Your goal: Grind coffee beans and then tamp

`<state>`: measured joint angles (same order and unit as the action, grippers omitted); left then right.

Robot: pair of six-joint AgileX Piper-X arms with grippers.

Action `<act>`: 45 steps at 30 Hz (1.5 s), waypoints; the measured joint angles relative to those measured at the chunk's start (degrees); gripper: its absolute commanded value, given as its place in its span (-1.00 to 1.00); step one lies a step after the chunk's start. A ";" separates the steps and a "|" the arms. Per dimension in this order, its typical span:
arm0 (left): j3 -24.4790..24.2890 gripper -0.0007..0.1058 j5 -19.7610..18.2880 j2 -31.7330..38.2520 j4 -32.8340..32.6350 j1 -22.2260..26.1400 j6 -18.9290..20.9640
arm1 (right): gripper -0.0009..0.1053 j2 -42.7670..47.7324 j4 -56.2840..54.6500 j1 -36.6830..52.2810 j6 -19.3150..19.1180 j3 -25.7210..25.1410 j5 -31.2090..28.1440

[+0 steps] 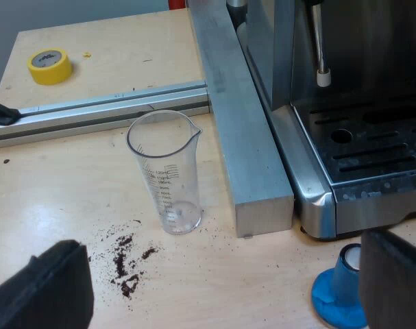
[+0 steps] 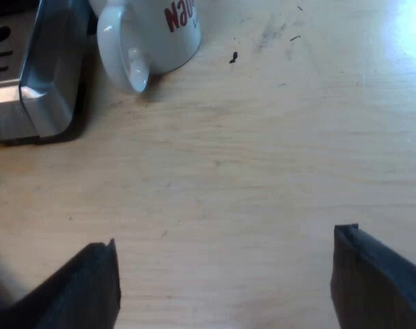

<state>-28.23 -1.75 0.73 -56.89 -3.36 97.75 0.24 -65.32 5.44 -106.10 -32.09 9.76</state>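
Black fingers of my left gripper (image 1: 218, 271) stand wide apart, holding nothing, over the wooden table (image 1: 57, 185). Just beside one finger sits the blue tamper (image 1: 339, 291), near the front corner of the espresso machine (image 1: 372, 157). Farther off the measuring glass (image 1: 168, 175) stands upright, with spilled coffee grounds (image 1: 125, 264) near its foot and a yellow tape roll (image 1: 50, 66) well beyond. My right gripper (image 2: 227, 236) is spread wide too, empty, above the tabletop — a white mug (image 2: 153, 34) with red lettering sits beside the machine's corner.
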 measured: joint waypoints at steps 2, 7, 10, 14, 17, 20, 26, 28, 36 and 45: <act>0.00 0.51 0.00 0.00 0.00 0.00 0.00 | 0.25 0.00 0.00 0.00 1.41 0.00 -1.38; 0.00 0.51 0.00 0.00 0.00 0.00 0.00 | 0.25 0.00 0.00 0.00 1.96 0.00 -2.38; 0.00 0.51 0.00 0.00 0.00 0.00 0.00 | 0.25 0.00 0.23 0.00 1.96 0.00 -2.38; -0.51 0.51 -2.41 0.00 -0.82 0.00 0.00 | 0.25 0.00 0.44 -0.31 1.81 -0.51 -2.48; -3.05 0.51 -3.77 0.00 -3.58 0.00 0.00 | 0.25 -1.30 -1.72 -1.63 1.92 -3.70 -3.26; -4.67 0.51 -4.26 0.00 -4.14 -0.67 0.00 | 0.25 -4.84 -4.34 -3.44 1.92 -6.93 -4.11; -11.83 0.51 -10.50 -7.82 -4.34 -7.24 0.00 | 0.25 -14.11 -9.51 -8.01 1.92 -12.26 -4.54; -13.47 0.51 -11.80 -10.99 -4.34 -10.15 0.00 | 0.25 -18.01 -11.16 -10.17 1.92 -14.65 -4.69; -15.12 0.51 -16.34 -22.09 -4.34 -20.43 -0.45 | 0.25 -29.64 -12.55 -16.68 1.92 -18.82 -4.82; -15.12 0.51 -17.01 -32.33 -1.22 -34.51 -0.70 | 0.25 -39.34 -12.83 -23.17 2.42 -19.92 -4.82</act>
<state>-43.35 -18.75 -31.59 -58.11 -37.87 97.05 -39.10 -78.15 -17.73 -103.68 -52.01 4.94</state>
